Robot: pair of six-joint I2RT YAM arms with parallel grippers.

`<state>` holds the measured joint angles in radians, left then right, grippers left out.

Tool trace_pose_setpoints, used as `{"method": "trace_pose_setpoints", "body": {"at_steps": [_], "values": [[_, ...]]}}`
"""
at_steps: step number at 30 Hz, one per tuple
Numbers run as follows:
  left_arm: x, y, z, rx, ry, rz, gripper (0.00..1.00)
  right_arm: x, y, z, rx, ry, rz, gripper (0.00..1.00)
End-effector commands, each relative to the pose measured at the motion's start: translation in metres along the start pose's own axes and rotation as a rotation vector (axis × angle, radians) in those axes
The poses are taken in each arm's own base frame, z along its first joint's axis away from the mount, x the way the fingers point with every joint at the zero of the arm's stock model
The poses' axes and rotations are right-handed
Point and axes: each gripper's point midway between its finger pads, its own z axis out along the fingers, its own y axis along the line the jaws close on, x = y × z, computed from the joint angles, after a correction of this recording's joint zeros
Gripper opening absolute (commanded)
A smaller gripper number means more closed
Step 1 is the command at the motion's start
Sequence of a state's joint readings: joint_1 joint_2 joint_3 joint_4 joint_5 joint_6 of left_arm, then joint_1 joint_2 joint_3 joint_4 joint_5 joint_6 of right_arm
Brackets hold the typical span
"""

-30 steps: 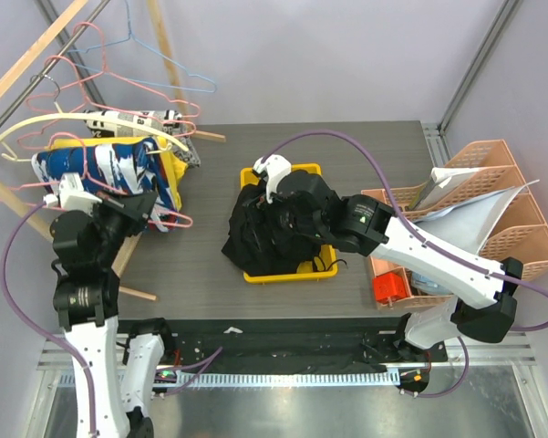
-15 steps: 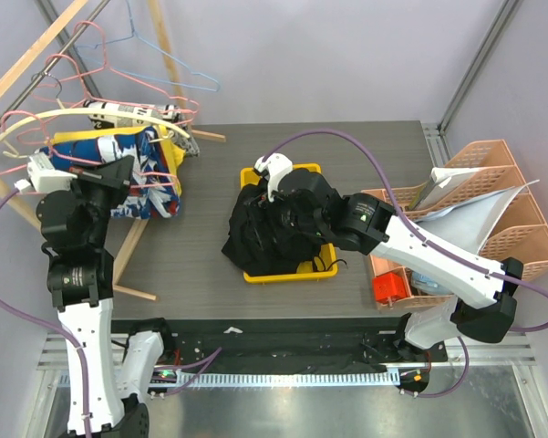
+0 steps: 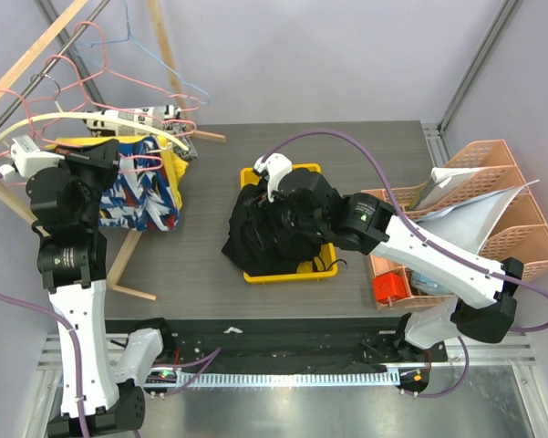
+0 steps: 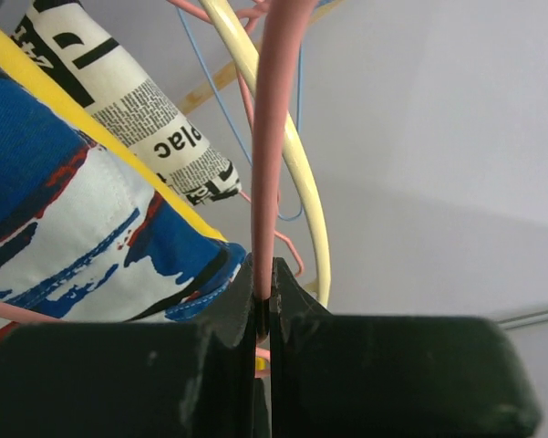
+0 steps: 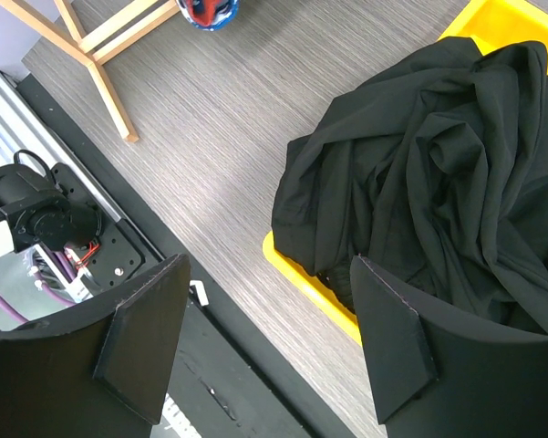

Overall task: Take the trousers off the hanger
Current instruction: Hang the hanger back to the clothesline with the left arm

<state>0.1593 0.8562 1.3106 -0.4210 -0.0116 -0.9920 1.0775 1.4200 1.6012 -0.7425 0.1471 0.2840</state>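
- Nearest me, the right gripper hangs with its jaws wide apart and nothing in them, over a heap of black trousers.
- That heap lies in a yellow tray mid-table and spills over its left rim onto the table. No hanger shows in it, so that pair looks done.
- Further back on the left, the left gripper is clamped tight on the wire of a pink hanger.
- The patterned trousers — blue, white and red — hang bunched just beside that gripper and seem to be behind the hanger, which is bare. I judge this pair is not yet off; hanging the bare pink hanger back on the rail is what remains.
- Behind, a cream hanger and a newsprint cloth crowd close.
- Farthest off, a blue hanger hangs bare.
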Motion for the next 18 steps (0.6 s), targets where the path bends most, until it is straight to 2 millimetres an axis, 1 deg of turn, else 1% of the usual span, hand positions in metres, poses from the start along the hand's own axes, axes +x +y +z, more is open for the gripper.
{"method": "trace_pose_setpoints", "body": {"at_steps": [1,2,7,11,14,18], "values": [[-0.011,-0.004,-0.003,0.032,-0.041,0.161,0.01,-0.017,-0.002,-0.019,-0.008,-0.062,-0.009,0.77],[-0.012,-0.003,-0.003,0.032,-0.040,0.213,0.01,-0.016,-0.002,-0.019,-0.007,-0.061,-0.009,0.77],[-0.014,0.012,-0.006,-0.036,-0.042,0.289,0.00,-0.016,-0.001,-0.019,-0.011,-0.063,-0.012,0.77],[-0.007,0.027,-0.004,-0.090,-0.019,0.281,0.00,-0.017,-0.001,-0.020,-0.013,-0.066,-0.014,0.77],[-0.011,0.047,-0.007,-0.186,-0.046,0.257,0.00,-0.015,-0.002,-0.020,-0.009,-0.063,-0.015,0.77],[-0.016,0.054,-0.008,-0.256,-0.055,0.240,0.00,-0.015,-0.003,-0.020,-0.007,-0.062,-0.018,0.77]]}}
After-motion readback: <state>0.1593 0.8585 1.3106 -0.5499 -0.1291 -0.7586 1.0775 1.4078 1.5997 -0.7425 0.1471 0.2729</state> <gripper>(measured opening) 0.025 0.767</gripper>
